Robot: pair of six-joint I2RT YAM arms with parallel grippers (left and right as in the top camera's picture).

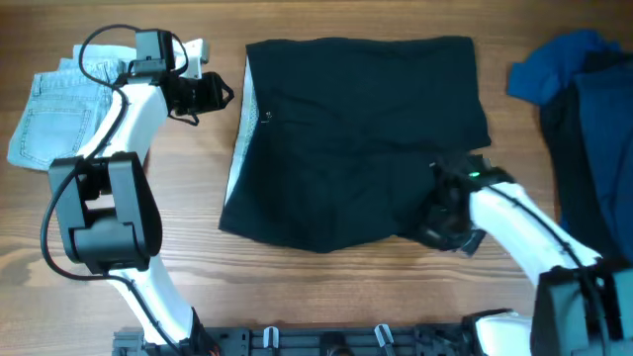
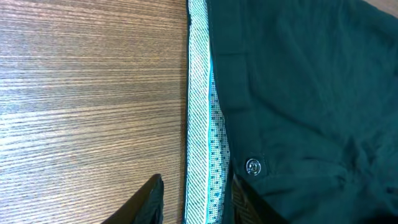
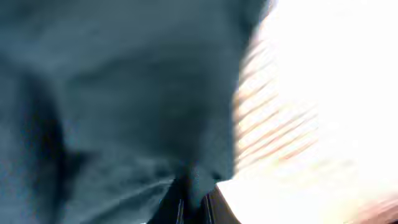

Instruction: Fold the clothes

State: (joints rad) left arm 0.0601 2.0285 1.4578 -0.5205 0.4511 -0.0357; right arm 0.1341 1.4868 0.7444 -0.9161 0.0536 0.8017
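Two pincers: my right pincer [image 1: 447, 220] is clenched on the black shorts' [image 1: 361, 129] near-right hem, central on the tabletop [image 1: 326, 287]. My left pincer [image 1: 210, 94] hangs parted beside the waistband [image 1: 240, 129]. The shorts are still being straightened; next, I reckon, spread that hem flat and let go.

At frame centre: black shorts [image 1: 356, 138], spread flat on tabletop, roughly square, mild creases. Along left edge: pale grey inner waistband [image 1: 240, 129], turned out as a narrow strip top to bottom, w/ small metal snap [image 2: 253, 166] just inside it. Upper left: lt-blue denim shorts [image 1: 45, 119], lying flat, well apart from black pair. Upper right: royal-blue garment [image 1: 554, 64], rumpled, touching dark navy garment [image 1: 598, 148] running down right edge.
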